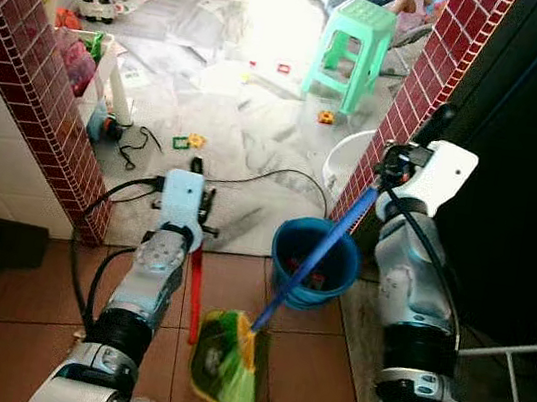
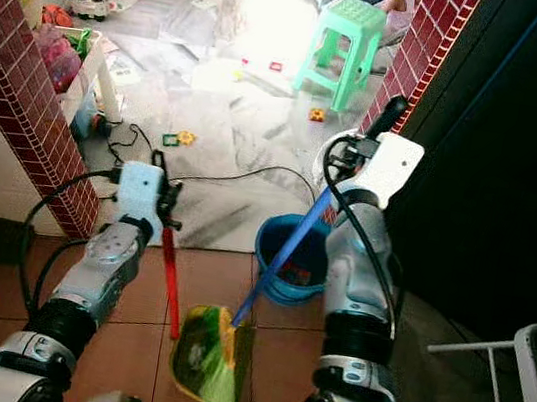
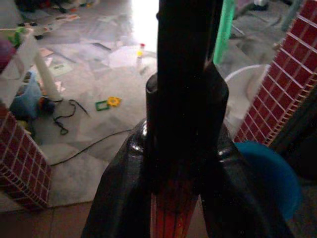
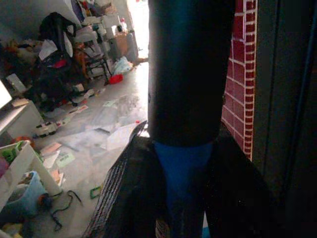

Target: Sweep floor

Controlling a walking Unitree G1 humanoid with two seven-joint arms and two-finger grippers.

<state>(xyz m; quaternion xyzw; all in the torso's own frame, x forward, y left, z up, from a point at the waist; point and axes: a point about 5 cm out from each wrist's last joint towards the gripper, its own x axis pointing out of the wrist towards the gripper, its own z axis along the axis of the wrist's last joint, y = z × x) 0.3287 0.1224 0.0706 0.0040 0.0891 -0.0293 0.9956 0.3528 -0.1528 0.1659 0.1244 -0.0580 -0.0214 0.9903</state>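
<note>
Beyond the brick-clad doorway lay a grey marble floor littered with papers, small toys and a black cable, a green stool standing further in; nearer the robot the floor turned to brown tile. A blue bucket sat at the threshold. Sweeping looked well under way: both tools hung over the tile, litter already in the pan, so the next move called for parting the broom and dustpan over the brown tile. The right gripper was clamped on the blue handle of the broom, its bristles down by the robot's feet. The left gripper was closed around the red dustpan handle.
</note>
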